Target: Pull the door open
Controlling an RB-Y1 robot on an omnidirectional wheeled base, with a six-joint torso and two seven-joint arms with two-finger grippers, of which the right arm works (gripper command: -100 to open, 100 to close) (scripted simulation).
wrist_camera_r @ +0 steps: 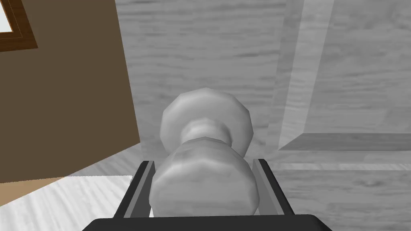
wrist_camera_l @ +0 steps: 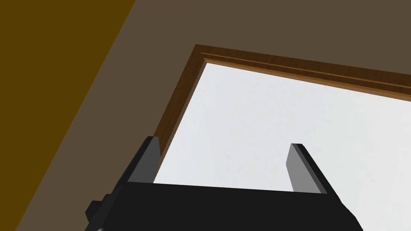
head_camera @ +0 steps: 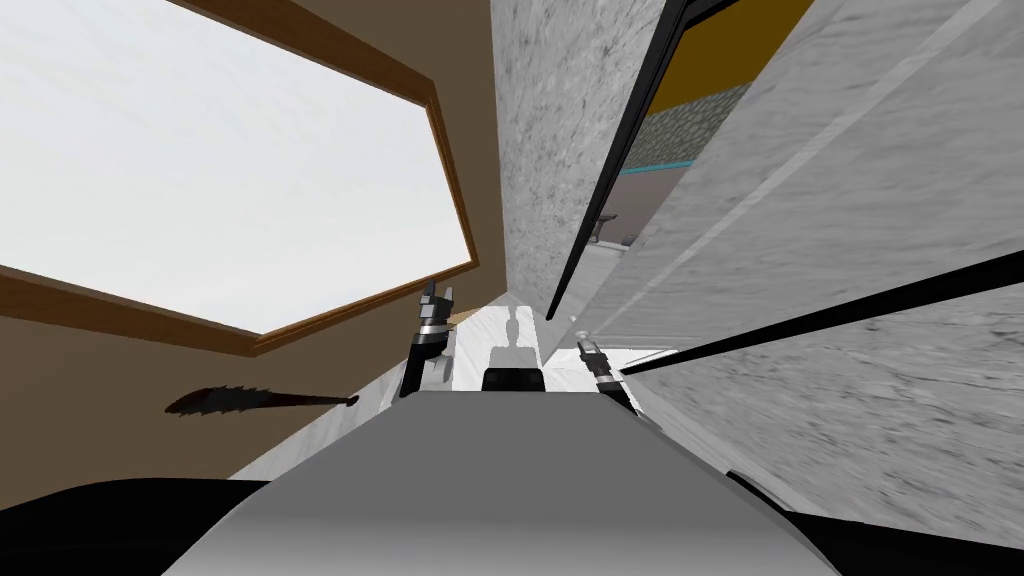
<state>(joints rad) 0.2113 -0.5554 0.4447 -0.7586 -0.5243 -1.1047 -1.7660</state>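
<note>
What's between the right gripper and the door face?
The grey knob, per the right wrist view: the right gripper has its fingers pressing the knob's sides, and its neck runs to the door.

Can't see the near end of the knob (wrist_camera_r: pixel 204 176), buried behind the dark body of the right tool (wrist_camera_r: pixel 203 161). Hides a patch of the door (wrist_camera_r: pixel 200 48) behind it too. Way too tiny in the head view to read the grip. No clue about that dark feathery shape (head_camera: pixel 240 402) on the wall (head_camera: pixel 100 380). Only catching a sliver of the room (head_camera: pixel 690 110) past the door's edge.
</note>
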